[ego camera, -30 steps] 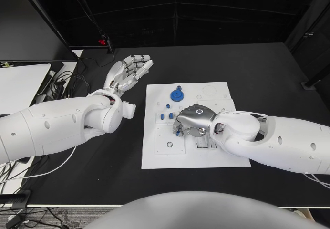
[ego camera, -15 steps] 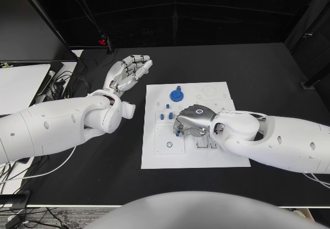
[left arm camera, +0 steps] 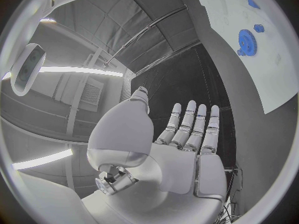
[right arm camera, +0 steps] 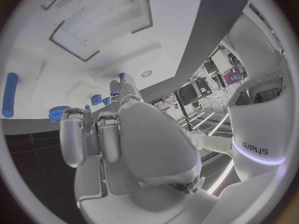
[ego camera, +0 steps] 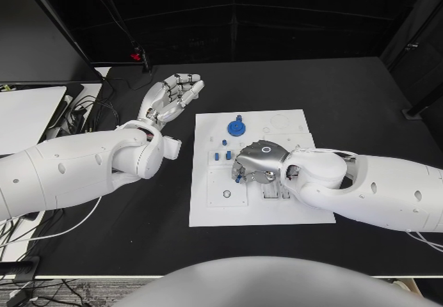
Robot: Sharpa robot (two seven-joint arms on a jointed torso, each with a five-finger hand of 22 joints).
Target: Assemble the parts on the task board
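Note:
The white task board [ego camera: 260,211] lies in the middle of the black table. A blue gear [ego camera: 237,128] stands near the board's far edge, and it also appears as the blue gear [left arm camera: 246,37] in the left wrist view. Small blue pegs [ego camera: 223,155] lie just nearer than the gear. My right hand [ego camera: 258,163] hangs over the board's middle with its fingers curled down. A small blue part [ego camera: 238,180] sits at its fingertips, pinched, and appears again as the blue part [right arm camera: 122,76]. My left hand [ego camera: 173,96] is raised over the table left of the board, fingers spread, holding nothing.
A white slab [ego camera: 23,115] and cables [ego camera: 88,112] lie off the table's left edge. Recessed slots [ego camera: 229,192] mark the board's near right. Bare black table [ego camera: 369,96] stretches right of the board and beyond it.

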